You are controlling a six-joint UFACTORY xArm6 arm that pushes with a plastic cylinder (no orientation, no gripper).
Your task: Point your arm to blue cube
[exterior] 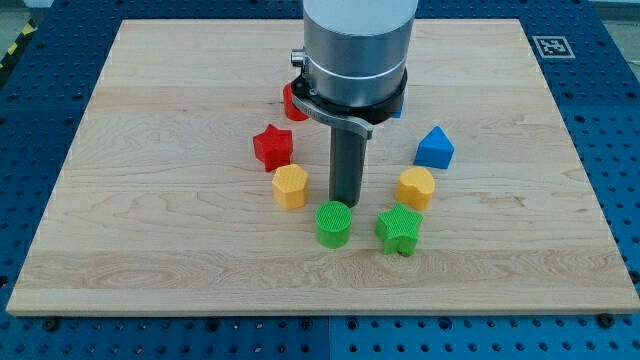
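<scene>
My tip [346,200] rests on the tabletop [150,230] in the middle of a loose ring of blocks, just above the green cylinder [333,223] in the view. There are no fingers on this arm, only the straight dark rod, so nothing is open, closed or held.

The blue cube is hard to make out. Only a thin sliver of blue [398,110] shows at the right edge of the arm's grey body, toward the view's top, and I judge that to be the cube; its shape is hidden. The other blue block [434,148], off to the view's right of the tip, has a peaked top and does not look like a cube.

So the target lies up and slightly right of my tip in the view, behind the arm body. The path that way looks free of blocks as far as I can see.

Around the tip sit a red star [272,147], a yellow block [290,186] to the left, another yellow block [415,187] to the right, a green star [400,229], and a red block [292,102] partly hidden at the upper left.
</scene>
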